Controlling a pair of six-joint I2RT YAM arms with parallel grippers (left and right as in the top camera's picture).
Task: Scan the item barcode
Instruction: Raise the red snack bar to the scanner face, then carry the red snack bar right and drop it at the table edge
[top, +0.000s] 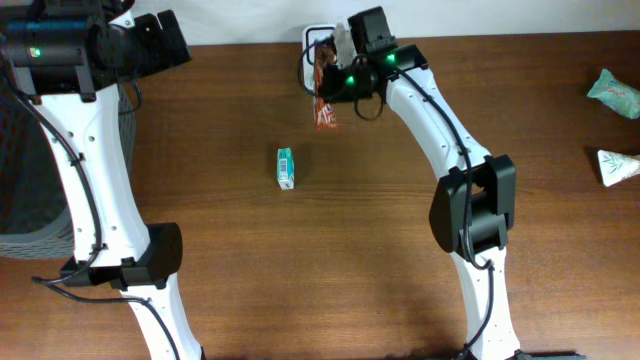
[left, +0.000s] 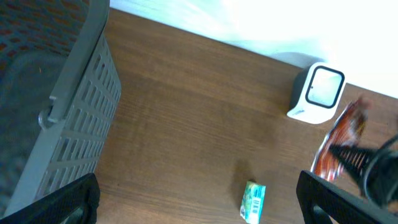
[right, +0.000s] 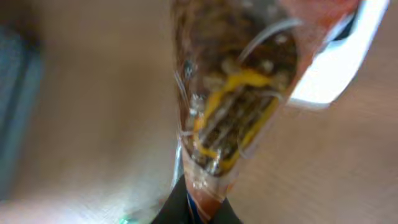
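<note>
From overhead, your right gripper (top: 330, 85) is clamped shut on the orange snack packet (top: 324, 112), which hangs at the far edge of the table (top: 400, 250), just beside the white scanner (top: 318, 40). A small green box (top: 286, 168) lies nearer you, apart from the packet, and a teal packet and a white one sit well off at the right edge. Your left gripper (top: 170, 48) is up at the far left over the grey basket (top: 20, 190); bare wood fills the middle and near side. The left wrist view shows what overhead hides: your left gripper (left: 198, 186) stands wide open with nothing in it. It also shows the scanner (left: 318, 92) window, the snack packet (left: 341, 140) beside it and lower in frame, the green box (left: 253, 201) and the basket (left: 84, 112) wall at left. The right wrist view is blurred: the snack packet (right: 236, 106) fills it, pinched at its bottom edge by your fingers (right: 177, 208), with the scanner (right: 339, 65) behind it at right.
</note>
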